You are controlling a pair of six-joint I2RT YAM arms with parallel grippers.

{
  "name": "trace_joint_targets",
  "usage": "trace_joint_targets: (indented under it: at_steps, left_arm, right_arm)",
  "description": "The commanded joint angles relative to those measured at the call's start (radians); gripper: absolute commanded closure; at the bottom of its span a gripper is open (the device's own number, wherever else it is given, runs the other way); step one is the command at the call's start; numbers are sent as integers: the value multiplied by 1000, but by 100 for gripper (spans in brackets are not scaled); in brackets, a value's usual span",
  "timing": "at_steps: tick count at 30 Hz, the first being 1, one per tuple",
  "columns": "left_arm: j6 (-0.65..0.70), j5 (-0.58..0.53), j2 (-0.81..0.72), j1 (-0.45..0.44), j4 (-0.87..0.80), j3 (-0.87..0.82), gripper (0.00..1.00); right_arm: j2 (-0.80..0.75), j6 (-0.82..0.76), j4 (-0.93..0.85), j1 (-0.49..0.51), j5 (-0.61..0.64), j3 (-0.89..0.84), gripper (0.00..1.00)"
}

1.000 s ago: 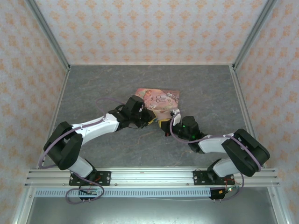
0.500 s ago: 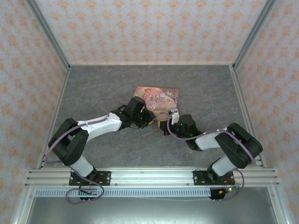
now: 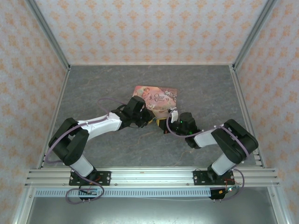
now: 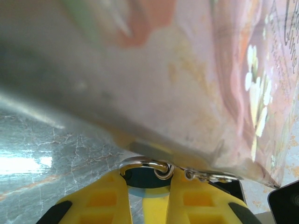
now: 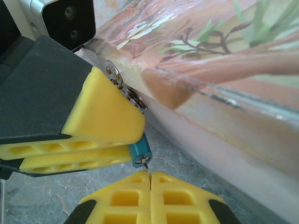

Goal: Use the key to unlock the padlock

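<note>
Padlock (image 5: 139,153), plain from right wrist, seemingly in left claw (image 5: 137,143).

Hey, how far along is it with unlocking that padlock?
Done: the left hand grips the padlock beside the pink box, and the right hand pinches the key. In hand: the key's tip meets the padlock's end. Left: turning it; nothing shows the lock open yet.

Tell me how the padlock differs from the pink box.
The padlock is tiny and plain blue-teal; the box is far bigger, pink and illustrated. The padlock is pinched between the left gripper's yellow fingers; the box lies flat on the table. Shared: they sit close together, the padlock right beside the box's near edge.
</note>
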Motion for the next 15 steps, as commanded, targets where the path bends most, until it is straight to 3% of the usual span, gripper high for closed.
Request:
trace_joint_targets:
  at_steps: [1, 9, 15]
  left_arm:
    - [-2, 190, 23, -48, 49, 29, 100]
    - [-4, 178, 86, -49, 99, 6, 99]
    - [-10, 144, 117, -46, 139, -21, 88]
  right_arm:
    - [30, 59, 192, 9, -89, 77, 100]
    - [92, 105, 217, 28, -41, 39, 100]
    - [98, 140, 211, 39, 21, -14, 100]
